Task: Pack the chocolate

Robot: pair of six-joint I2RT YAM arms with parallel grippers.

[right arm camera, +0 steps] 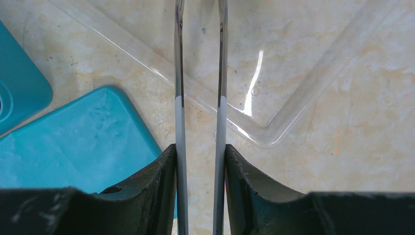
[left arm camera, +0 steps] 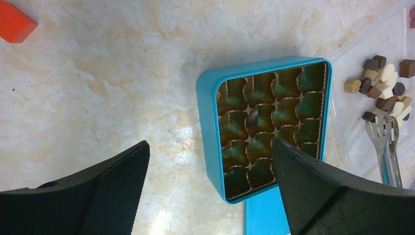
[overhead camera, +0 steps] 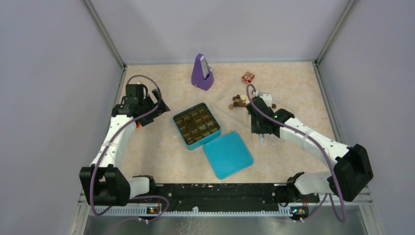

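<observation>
The chocolate (overhead camera: 239, 102) is a pile of small dark brown, light brown and cream pieces at the back right, lying on a clear plastic tray (right arm camera: 274, 132). It also shows in the left wrist view (left arm camera: 381, 88). The blue tin (overhead camera: 195, 125) stands open at the centre with gold moulded cups. One dark piece (left arm camera: 253, 117) sits in a cup; the other visible cups look empty. My right gripper (overhead camera: 259, 128) is shut on metal tongs (right arm camera: 221, 98), just near of the pile; the tong tips (left arm camera: 384, 129) are by the nearest pieces. My left gripper (overhead camera: 156, 105) is open and empty, left of the tin.
The tin's blue lid (overhead camera: 227, 154) lies flat, near and right of the tin. A purple object (overhead camera: 202, 72) stands at the back centre. A small red-and-white cube (overhead camera: 248, 77) sits at the back right. An orange-red block (left arm camera: 14, 22) lies left of the tin.
</observation>
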